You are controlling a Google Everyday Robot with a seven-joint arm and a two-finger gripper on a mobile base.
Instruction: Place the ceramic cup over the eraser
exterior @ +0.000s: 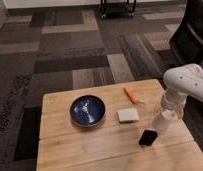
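Seemingly pale cream ceramic cup (160, 123) under end effector (166, 113), tilted beside small black eraser (147, 137); grip state unreadable.

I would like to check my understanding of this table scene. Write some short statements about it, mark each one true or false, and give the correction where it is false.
1. The blue bowl stands to the left of the white pad. True.
2. The eraser lies inside the bowl. False: it stands on the wooden table, in front of the pad and to its right.
3. The orange stick lies behind the white pad, farther from the camera. True.
4. The gripper hangs over the bowl. False: it is at the right side of the table, close to the eraser.
5. The ceramic cup covers the eraser. False: the eraser shows uncovered, and the cup is at the gripper, just up and to the right of it.
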